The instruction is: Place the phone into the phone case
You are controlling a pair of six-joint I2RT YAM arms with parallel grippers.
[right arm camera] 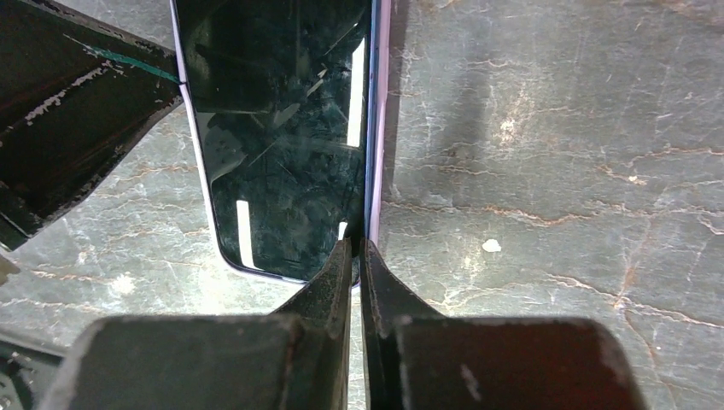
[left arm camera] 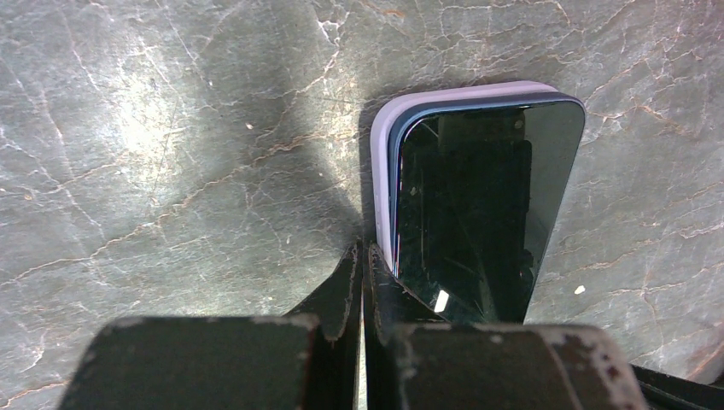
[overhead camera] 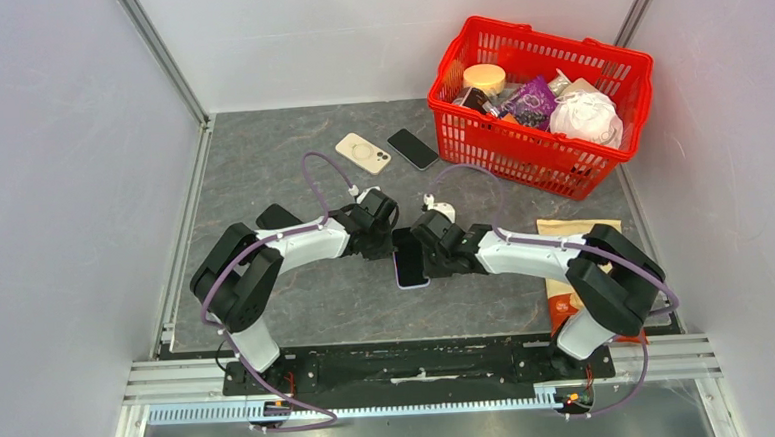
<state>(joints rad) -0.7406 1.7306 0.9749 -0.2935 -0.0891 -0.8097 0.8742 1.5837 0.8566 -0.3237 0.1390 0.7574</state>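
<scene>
The phone (overhead camera: 410, 257) lay screen-up at the middle of the table (overhead camera: 291, 173), only partly inside the lilac phone case (overhead camera: 413, 285), whose rim showed along its near end. The left gripper (overhead camera: 391, 242) met it from the left and the right gripper (overhead camera: 428, 264) from the right. A beige case (overhead camera: 363, 153) and a second dark phone (overhead camera: 413, 148) lay side by side, near the red basket (overhead camera: 520, 156).

In the left wrist view, the left gripper (left arm camera: 363, 256) had its fingers pressed together, holding nothing, tips against the case (left arm camera: 382, 154) at its long edge. The phone (left arm camera: 478, 196) stood proud of the rim at the far corners, and a thin bluish band of its frame showed beside the rim. That edge was not fully down.

In the right wrist view, the right gripper (right arm camera: 354, 252) was likewise closed on nothing, tips touching the corner where the phone (right arm camera: 282, 128) met the case (right arm camera: 382, 102). The phone's frame stood above the rim there.

My judgement: insertion was only partly done. What remained was pressing any raised edge flush and backing both arms off.
</scene>
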